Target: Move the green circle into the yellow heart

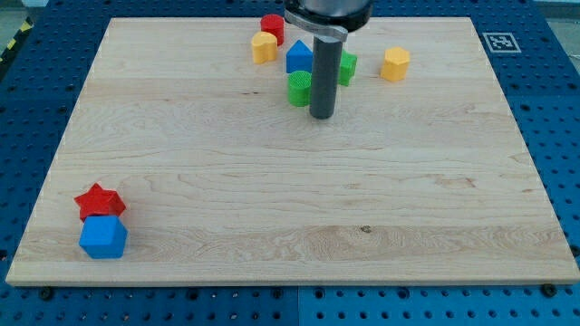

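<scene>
**Green circle not yet at the heart**

The board (272, 199) filled most of the view, bare wood across its middle and right. The arm came down from the view's top as 1 dark rod, and my tip (322, 117) sat on the wood just right of the green circle (300, 88), close enough that touching or a hair apart could not be told. There was no claw on this rig, only the rod, so nothing opened, closed or gripped.

The task looked barely started. The green circle lay near the top centre, apart from the yellow heart (264, 47), which sat up and to the view's left of it. Judged from this, the whole push was left to do: the circle needed to travel up-left, and my tip stood on roughly the correct side, though a little low.

The blue block (299, 57) was the main obstacle. It sat just above the circle and just right of the heart, so a straight push risked clipping it. The red cylinder (273, 28) stood right behind the heart. A 2nd green block (347, 67) peeked out from behind the rod, and a yellow block (395, 64) lay further right. Well apart, at the bottom left, a red star (99, 201) touched a blue block (103, 237).
</scene>
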Robot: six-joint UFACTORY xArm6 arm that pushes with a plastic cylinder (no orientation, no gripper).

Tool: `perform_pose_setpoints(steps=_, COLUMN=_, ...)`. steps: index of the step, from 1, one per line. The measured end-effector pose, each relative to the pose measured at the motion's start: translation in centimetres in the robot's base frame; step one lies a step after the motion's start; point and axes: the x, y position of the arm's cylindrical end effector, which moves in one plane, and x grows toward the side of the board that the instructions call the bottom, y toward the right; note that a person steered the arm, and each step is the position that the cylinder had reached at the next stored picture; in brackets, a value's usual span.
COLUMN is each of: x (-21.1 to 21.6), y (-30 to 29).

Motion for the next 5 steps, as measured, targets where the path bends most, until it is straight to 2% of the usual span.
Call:
perform_pose_setpoints(steps=1, x=-2.9, y=-1.6)
perform_pose_setpoints(steps=2, x=-3.5, y=-1.8)
perform_pose_setpoints(steps=5, x=-3.1, y=-4.7)
